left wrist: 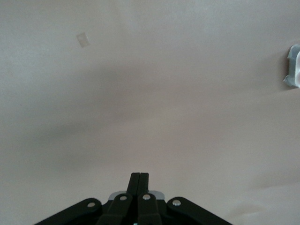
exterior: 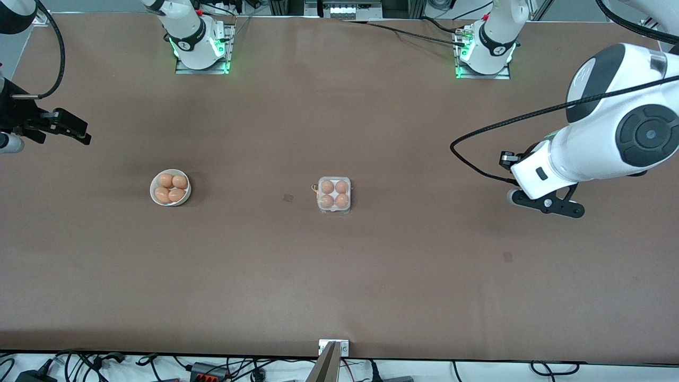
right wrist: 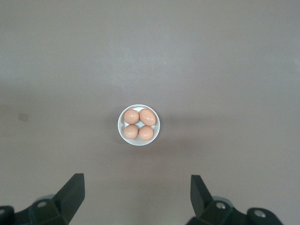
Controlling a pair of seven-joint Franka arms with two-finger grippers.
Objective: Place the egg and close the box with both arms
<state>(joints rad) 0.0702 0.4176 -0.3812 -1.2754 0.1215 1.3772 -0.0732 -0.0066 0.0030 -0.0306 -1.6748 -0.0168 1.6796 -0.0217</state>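
Midtable, box [exterior: 334, 194] shut, four eggs inside; left gripper [left wrist: 139, 177] pinched closed, empty; right gripper [right wrist: 137, 190] spread wide over bowl [right wrist: 138, 124].

1. We are looking at a wide brown tabletop [exterior: 339, 276] that is filling nearly the whole front view, its matte surface taking soft, even light.
2. Two small darker patches [exterior: 288, 198] are showing on it.
3. Green lights [exterior: 202, 68] are glowing at the two base plates along the top edge.
4. Black cables [exterior: 212, 369] and plugs are lying along a pale strip under the tabletop's near edge.
5. A small metal bracket [exterior: 333, 347] is sitting at the middle of that edge.
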